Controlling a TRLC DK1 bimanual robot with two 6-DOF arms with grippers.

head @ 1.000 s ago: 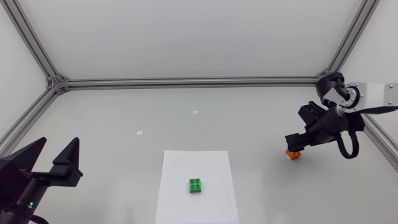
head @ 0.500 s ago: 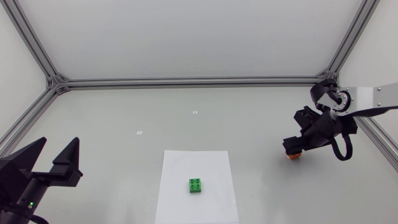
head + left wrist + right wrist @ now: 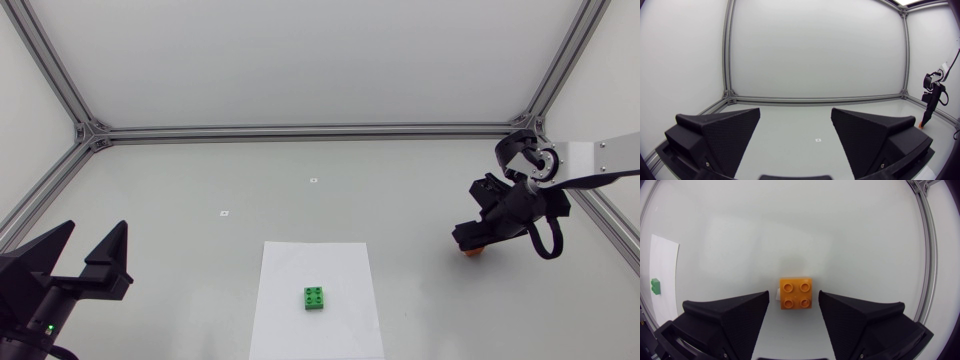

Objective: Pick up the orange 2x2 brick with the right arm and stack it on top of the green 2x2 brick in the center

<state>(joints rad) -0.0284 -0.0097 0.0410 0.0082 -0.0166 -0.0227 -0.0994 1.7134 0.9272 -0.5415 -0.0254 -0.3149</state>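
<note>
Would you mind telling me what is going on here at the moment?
The right arm's black hand hangs over the orange 2x2 plastic brick, open fingers either side, not yet gripping it. The green 2x2 plastic brick sits on a white paper sheet at the centre. The left hand rests open.

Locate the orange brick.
Head view: the orange 2x2 brick lies at far right, between the right gripper's open fingers, well right of the green 2x2 brick.

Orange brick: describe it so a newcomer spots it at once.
Look to the right side of the table, under the right hand. The orange brick sits between its open fingers, four studs up. Its only neighbour, the green brick, lies on white paper mid-table.
</note>
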